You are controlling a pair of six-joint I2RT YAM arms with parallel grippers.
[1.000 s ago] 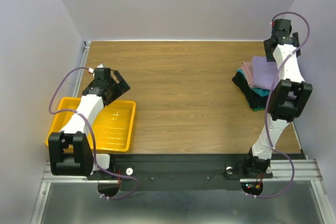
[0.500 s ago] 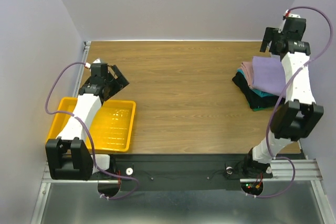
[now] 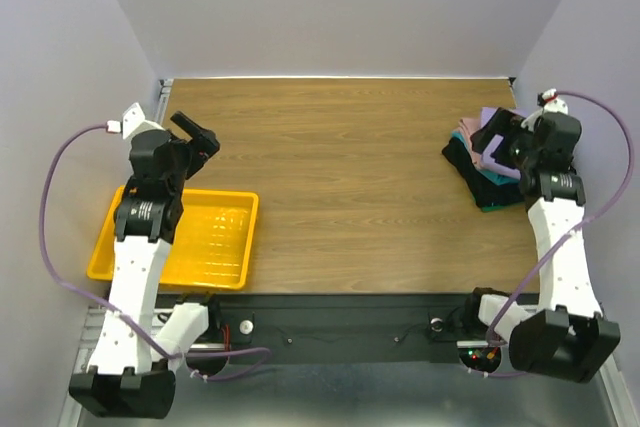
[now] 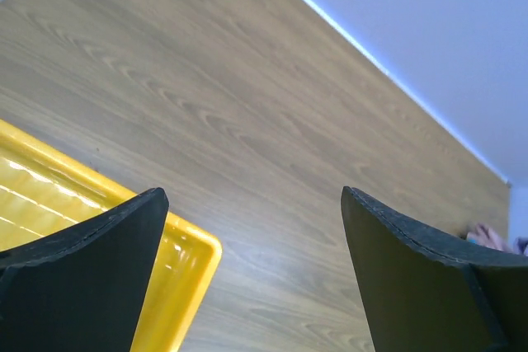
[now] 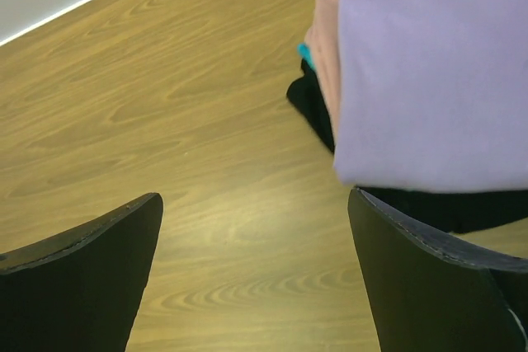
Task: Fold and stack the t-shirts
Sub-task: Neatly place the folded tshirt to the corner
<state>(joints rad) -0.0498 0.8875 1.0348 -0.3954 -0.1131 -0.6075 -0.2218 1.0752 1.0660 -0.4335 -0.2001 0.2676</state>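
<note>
Grippers first. The left gripper [image 4: 252, 197] has its jaws spread wide with nothing between them. It is raised near the yellow tray [image 3: 215, 242] at the lower left of the top view. The right gripper [image 5: 254, 197] is just as wide and holds nothing. It hangs over the t-shirts [image 3: 472, 172], stacked at the right edge of the surface [image 3: 350, 167].

Stack order, top down: lavender shirt [image 5: 429, 72], pink shirt [image 5: 327, 47], teal shirt [image 5: 304, 53], black shirt [image 5: 318, 109].

Judgement: stacking looks done, and only clearing the arm is left. Lift straight up with the jaws wide before swinging away, so no finger drags the lavender layer askew.

Hidden: from above, the right gripper covers part of the stack. The wrist view cuts off the stack's right side. Only a sliver of teal shows. Fold neatness cannot be checked.
</note>
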